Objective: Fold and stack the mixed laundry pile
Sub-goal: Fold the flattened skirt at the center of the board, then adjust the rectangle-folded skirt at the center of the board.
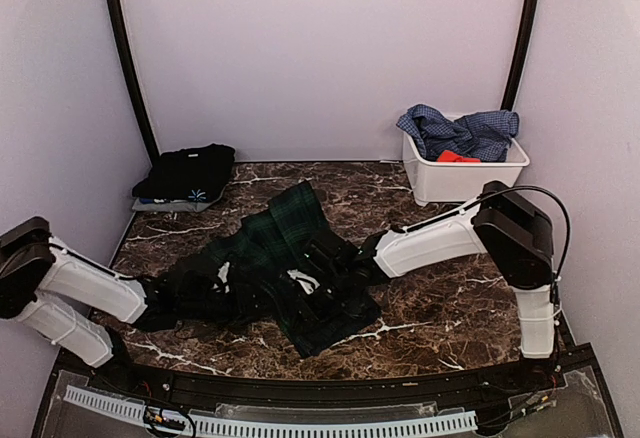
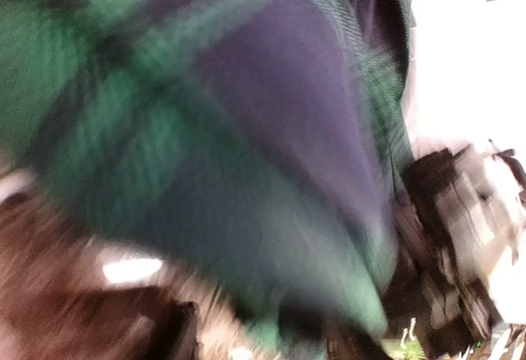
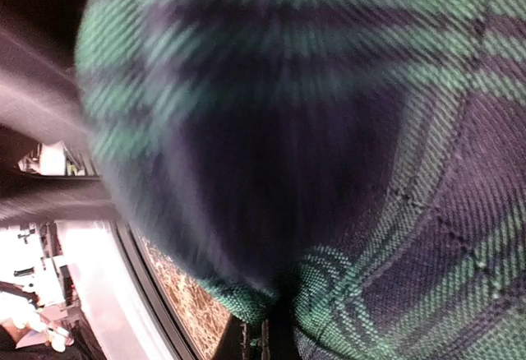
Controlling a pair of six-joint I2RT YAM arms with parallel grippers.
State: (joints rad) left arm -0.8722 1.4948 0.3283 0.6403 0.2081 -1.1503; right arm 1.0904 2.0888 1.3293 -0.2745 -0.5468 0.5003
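Observation:
A dark green-navy plaid garment lies rumpled across the middle of the marble table. My right gripper reaches in from the right onto its middle. In the right wrist view the plaid cloth is gathered into the pinch of that gripper, which is shut on it. My left gripper is just to the left of the right one. The left wrist view is blurred: plaid cloth fills it and the fingers do not show clearly. A folded black garment sits at the back left.
A white bin at the back right holds a blue checked shirt and a small red-orange piece. The black garment rests on a thin blue-grey layer. White walls close in on three sides.

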